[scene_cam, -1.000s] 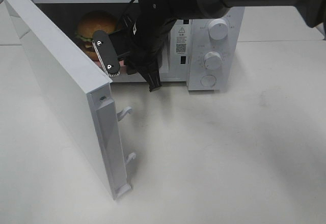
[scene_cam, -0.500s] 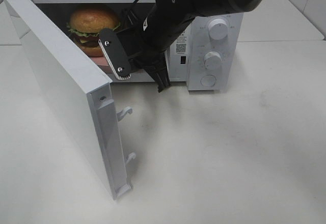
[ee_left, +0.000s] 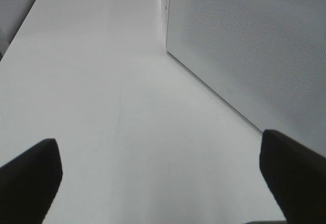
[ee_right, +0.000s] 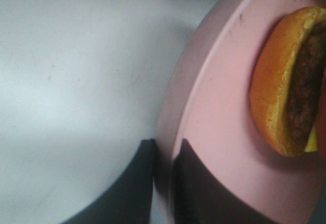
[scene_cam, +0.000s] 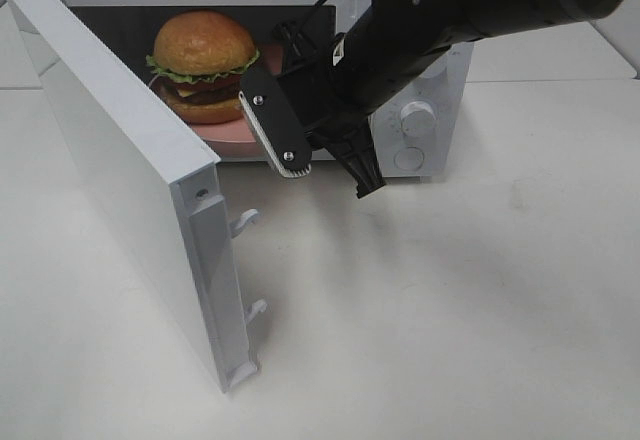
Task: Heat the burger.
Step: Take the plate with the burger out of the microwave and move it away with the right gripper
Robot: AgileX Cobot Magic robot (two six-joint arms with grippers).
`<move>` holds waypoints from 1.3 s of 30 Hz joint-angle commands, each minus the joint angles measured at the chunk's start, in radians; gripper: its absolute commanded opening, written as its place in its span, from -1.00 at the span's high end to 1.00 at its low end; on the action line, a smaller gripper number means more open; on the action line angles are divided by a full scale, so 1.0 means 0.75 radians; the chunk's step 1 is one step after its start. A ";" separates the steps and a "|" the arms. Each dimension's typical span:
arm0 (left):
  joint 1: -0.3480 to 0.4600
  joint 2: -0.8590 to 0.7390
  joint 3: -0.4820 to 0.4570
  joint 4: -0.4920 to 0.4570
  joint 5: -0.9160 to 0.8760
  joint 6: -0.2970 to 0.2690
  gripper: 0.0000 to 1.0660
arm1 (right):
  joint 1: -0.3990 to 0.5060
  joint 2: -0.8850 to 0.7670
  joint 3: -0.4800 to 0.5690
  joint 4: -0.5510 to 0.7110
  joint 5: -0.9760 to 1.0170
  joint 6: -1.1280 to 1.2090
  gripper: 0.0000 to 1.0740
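Since a second ago the right arm has swung right across the oven mouth, uncovering the burger [scene_cam: 203, 65], and the plate [scene_cam: 232, 131] looks shifted.

At far left, the left gripper [ee_left: 158, 175] waits spread wide and empty outside the open door [scene_cam: 120, 175]. The burger sits on the plate inside the microwave [scene_cam: 400, 165], near the left of the cavity. The right gripper [ee_right: 164, 155] is pinched narrow on the plate's rim.

Risk: the clamped rim could drag the plate askew, tipping the burger; the arm blocks the door.
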 commanded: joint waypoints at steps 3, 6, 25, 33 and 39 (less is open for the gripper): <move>0.004 -0.007 0.000 -0.004 -0.016 -0.005 -0.83 | -0.009 -0.121 0.096 0.032 -0.100 -0.039 1.00; 0.004 -0.007 0.000 -0.004 -0.016 -0.005 -0.83 | -0.009 -0.171 0.153 0.036 -0.109 -0.048 1.00; 0.004 -0.007 0.000 -0.004 -0.016 -0.005 -0.83 | -0.005 -0.489 0.508 0.044 -0.139 -0.047 1.00; 0.004 -0.007 0.000 -0.004 -0.016 -0.005 -0.83 | -0.005 -0.703 0.725 0.041 -0.147 -0.027 1.00; 0.004 -0.007 0.000 -0.004 -0.016 -0.005 -0.83 | -0.005 -0.845 0.835 0.040 -0.121 -0.005 1.00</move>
